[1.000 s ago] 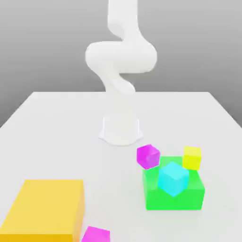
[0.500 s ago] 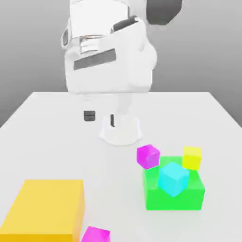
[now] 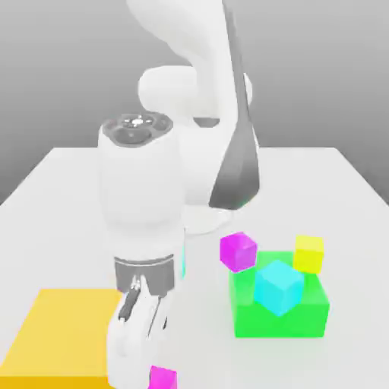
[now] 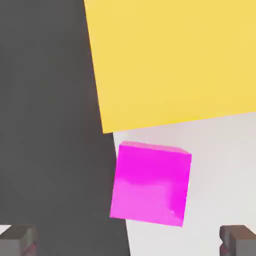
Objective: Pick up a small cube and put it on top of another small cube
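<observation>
One small magenta cube rests on the white table at its front edge, just beside the big yellow block. My gripper hangs over this cube, open, and its two dark fingertips stand wide apart on either side, above it and not touching. In the exterior view the white hand comes down over that cube and hides part of it. A second small magenta cube lies further back, at the far left corner of the green block.
A small cyan cube sits on the green block and a small yellow cube at its far right corner. The arm's base stands mid-table behind. The dark area beyond the table's edge lies right beside the near cube.
The arm has swung forward and down from the back of the table, and the hand now hangs over the front magenta cube. The fingers stayed open. No cube moved.
</observation>
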